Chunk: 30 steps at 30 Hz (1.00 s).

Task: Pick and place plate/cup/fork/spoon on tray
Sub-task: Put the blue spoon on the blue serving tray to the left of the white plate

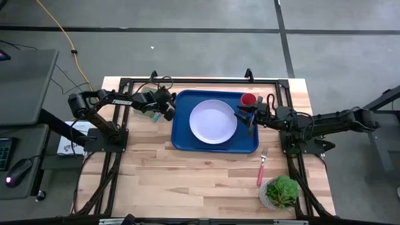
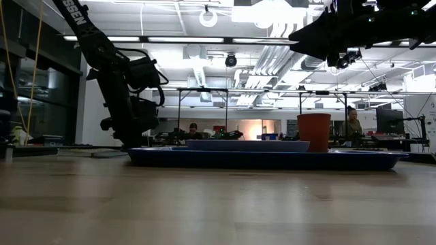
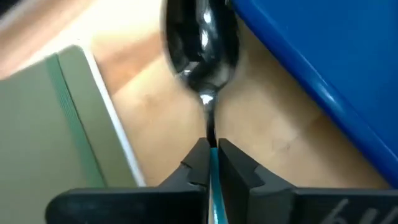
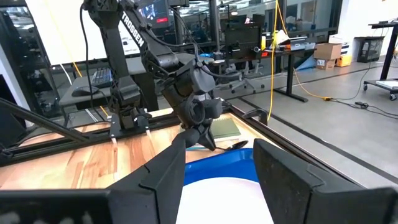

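Left pincer (image 3: pixel 211 158), clamped on the teal-handled metal spoon (image 3: pixel 200 46) at the bright blue plastic tray's (image 1: pixel 184 140) nine o'clock, should lift clear of the rim; right pincer (image 4: pixel 217 168) waits apart.

Tray (image 1: pixel 181 140) rim, green pad (image 3: pixel 43 118) flank spoon (image 3: pixel 202 43).

You had the large bright blue rectangular plastic tray (image 1: pixel 182 142) at the middle of the table's far half, with the round pale lavender-white plate (image 1: pixel 213 121) lying in its middle and the small red plastic cup (image 1: pixel 248 99) standing in its far right corner. Just off the tray's left edge, the left gripper (image 3: pixel 211 167) pinched the teal-handled spoon (image 3: pixel 200 46) beside the flat olive-green rectangle (image 3: pixel 46 124), while the right gripper (image 1: pixel 245 117) sat over the tray's right side beside the cup. The pink-handled fork (image 1: pixel 261 168) lay on the table near the tray's near right corner, with the leafy green plant in a pale pot (image 1: pixel 280 192) nearer still.
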Tool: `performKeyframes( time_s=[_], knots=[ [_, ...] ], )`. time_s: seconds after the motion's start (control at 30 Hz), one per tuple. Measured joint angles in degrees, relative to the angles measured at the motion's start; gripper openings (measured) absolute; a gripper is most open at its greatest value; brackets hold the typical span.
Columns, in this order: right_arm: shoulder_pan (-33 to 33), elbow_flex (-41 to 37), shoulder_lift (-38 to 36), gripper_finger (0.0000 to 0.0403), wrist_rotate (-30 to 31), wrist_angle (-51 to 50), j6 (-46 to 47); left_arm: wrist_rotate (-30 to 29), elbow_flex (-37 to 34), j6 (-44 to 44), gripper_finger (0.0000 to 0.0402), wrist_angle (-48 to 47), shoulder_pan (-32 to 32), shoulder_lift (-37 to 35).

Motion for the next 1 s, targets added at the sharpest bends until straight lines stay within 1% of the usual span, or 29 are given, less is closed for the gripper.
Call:
performKeyframes(
  time_s=[0.17, 0.33, 0.5, 0.67, 0.7, 0.77, 0.9, 0.93, 1.0],
  knots=[
    [0.0, 0.0, 0.0, 0.0181, 0.0, 0.0, 0.0, 0.2, 0.0, 0.4, 0.0004, 1.0, 0.0, -2.9],
    [0.0, 0.0, 0.0, 0.0181, 0.1, 0.0, 0.0, 0.1, 0.0, 0.4, 0.0001, 1.0, 0.0, -9.3],
    [0.0, 0.0, 0.0, 0.0181, 0.1, 0.0, 0.0, 0.7, 0.0, 0.7, 0.0001, 1.1, -1.0, -19.5],
    [0.0, 0.0, 0.0, 0.0181, 0.1, 0.0, 0.0, 1.7, 0.0, 1.8, 0.0, 2.5, -6.2, -30.9],
    [0.0, 0.0, 0.0, 0.0181, 0.1, 0.0, 0.0, 2.3, -0.1, 2.1, 0.0, 4.0, -7.6, -33.1],
    [0.0, 0.0, 0.0, 0.0181, 0.0, 0.0, 0.0, 5.4, -1.3, 3.2, 0.0, 10.0, -11.0, -37.1],
    [0.0, 0.0, 0.0, 0.0181, -0.1, 0.0, 0.8, 13.2, -6.5, 3.8, 0.0, 25.5, -18.5, -43.0],
    [0.0, 0.0, 0.0, 0.0181, -0.1, 0.0, 1.0, 14.4, -8.0, 3.8, 0.0, 29.4, -20.4, -44.0],
    [0.0, 0.0, 0.0, 0.0181, -0.2, 0.0, 1.0, 14.9, -10.8, 3.3, 0.0, 35.2, -23.9, -45.4]
  ],
)
